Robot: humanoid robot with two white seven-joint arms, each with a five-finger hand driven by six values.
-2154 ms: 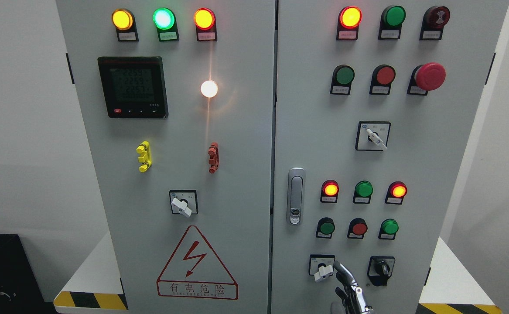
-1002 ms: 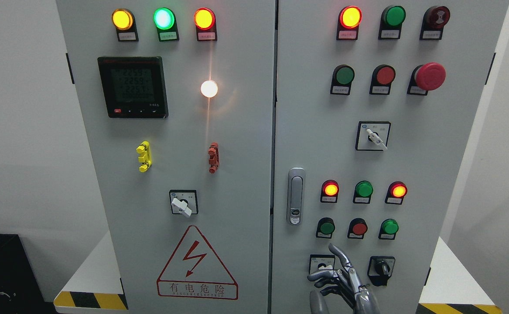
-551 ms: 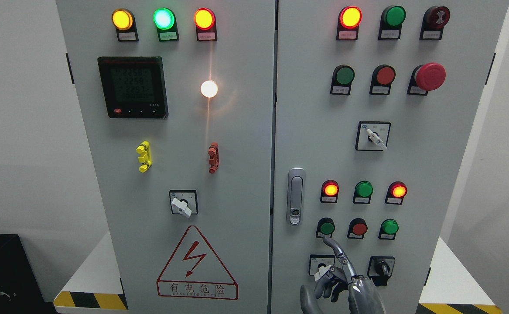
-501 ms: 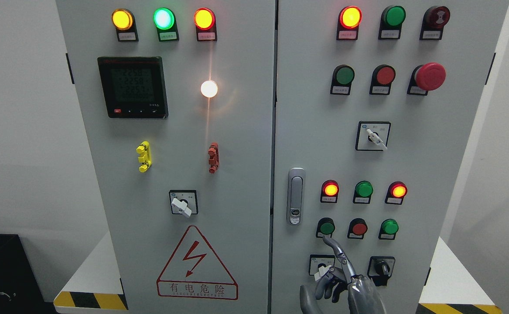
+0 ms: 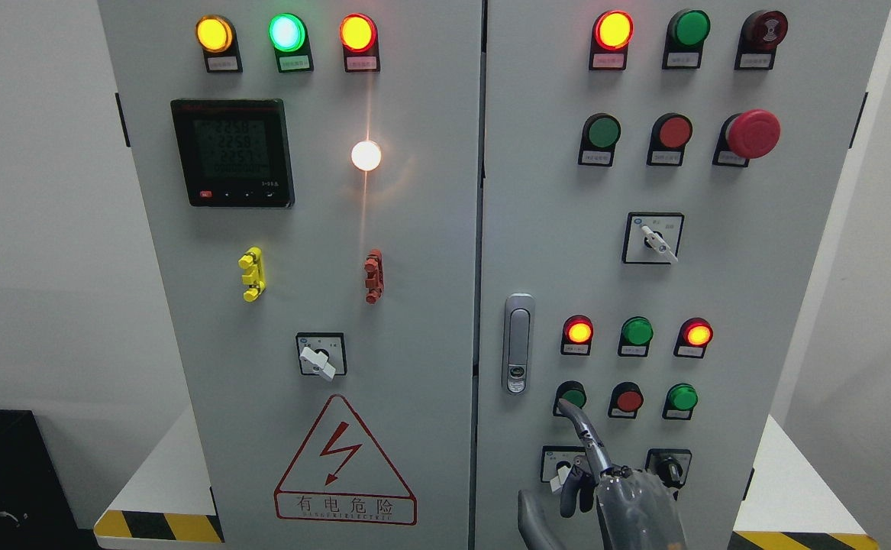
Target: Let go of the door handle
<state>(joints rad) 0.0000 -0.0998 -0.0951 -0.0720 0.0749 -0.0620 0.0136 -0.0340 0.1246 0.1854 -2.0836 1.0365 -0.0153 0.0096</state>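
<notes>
- Right hand (image 5: 613,489): index finger (image 5: 579,428) extended, other fingers curled, holding nothing.
- Fingertip reaches a round green button (image 5: 572,397); contact unclear.
- Silver door handle (image 5: 518,344) stands up-left, apart.

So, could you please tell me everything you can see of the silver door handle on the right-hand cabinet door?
The door handle is a slim, upright, silver metallic latch with rounded ends, set near the left edge of the right door, beside the seam between the doors. A raised grip fills its upper part; a small round lock sits at its lower end. It lies flush and looks closed. Nothing touches it: the right hand is lower, near the white selector switch.
</notes>
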